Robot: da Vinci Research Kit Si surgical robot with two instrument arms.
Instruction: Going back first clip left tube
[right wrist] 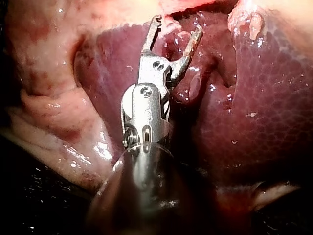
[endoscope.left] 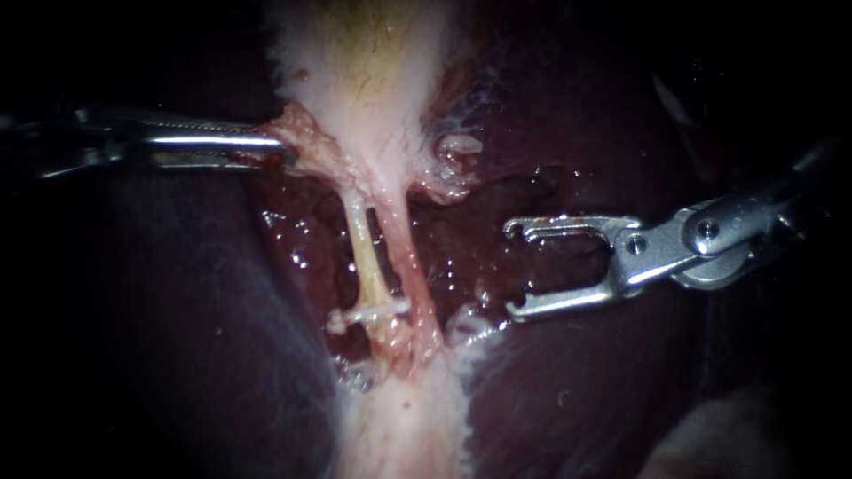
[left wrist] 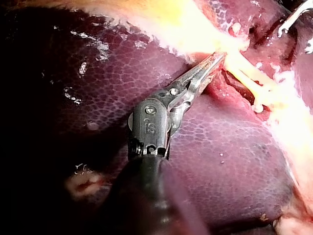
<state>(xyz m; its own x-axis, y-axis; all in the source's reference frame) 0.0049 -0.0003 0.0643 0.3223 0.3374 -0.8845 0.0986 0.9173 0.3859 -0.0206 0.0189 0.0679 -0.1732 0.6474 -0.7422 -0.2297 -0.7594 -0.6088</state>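
Observation:
In the endoscope view two thin tubes run down from the pale gallbladder [endoscope.left: 364, 71]. The left tube [endoscope.left: 362, 253] is yellowish, and a white clip [endoscope.left: 380, 311] crosses its lower end. The right tube [endoscope.left: 404, 248] is pink. My left instrument [endoscope.left: 286, 149] comes in from the left, its jaws shut on the pink tissue at the gallbladder's neck; the left wrist view shows the same grip [left wrist: 217, 58]. My right instrument [endoscope.left: 510, 268] stands to the right of the tubes, apart from them, jaws wide open and holding nothing, as the right wrist view confirms [right wrist: 177, 25].
Dark liver [endoscope.left: 177, 310] surrounds the tubes on both sides, with a wet raw bed [endoscope.left: 470, 239] between the tubes and my right instrument. A band of pale tissue [endoscope.left: 404, 426] runs below the clip.

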